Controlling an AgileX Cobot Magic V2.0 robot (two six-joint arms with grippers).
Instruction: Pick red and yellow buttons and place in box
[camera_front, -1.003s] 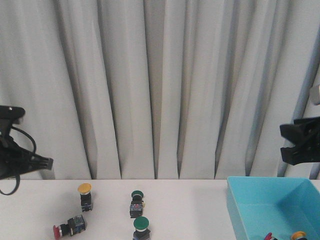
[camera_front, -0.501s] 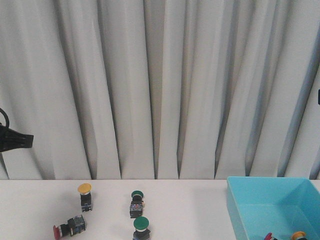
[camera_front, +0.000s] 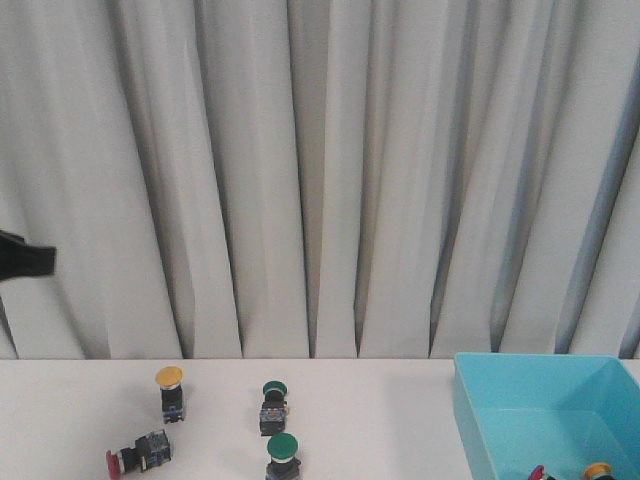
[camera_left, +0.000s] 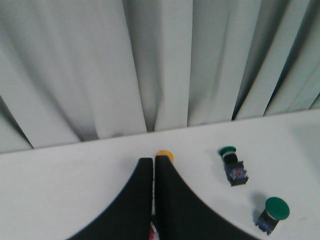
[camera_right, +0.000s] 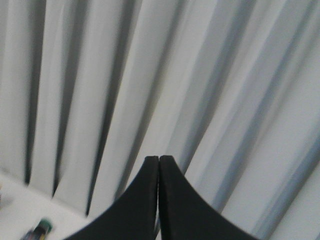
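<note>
A yellow button (camera_front: 170, 391) stands upright on the white table at the left. A red button (camera_front: 138, 453) lies on its side in front of it. The turquoise box (camera_front: 545, 415) sits at the right, with a red button (camera_front: 537, 472) and a yellow button (camera_front: 598, 470) showing at its front edge. My left gripper (camera_left: 154, 159) is shut and empty, high above the table; the yellow button's cap (camera_left: 166, 156) peeks past its tip. Only a dark piece of the left arm (camera_front: 25, 259) shows at the front view's left edge. My right gripper (camera_right: 159, 158) is shut and empty, facing the curtain.
Two green-capped switches (camera_front: 273, 405) (camera_front: 283, 455) sit near the table's middle; they also show in the left wrist view (camera_left: 233, 163) (camera_left: 272, 213). One green switch (camera_right: 40, 228) shows in the right wrist view. A grey curtain (camera_front: 320, 170) hangs behind the table.
Both arms have risen and pulled outward. The right arm has left the front view. The left arm now shows only as a small dark piece at the left edge. The buttons have not moved.
</note>
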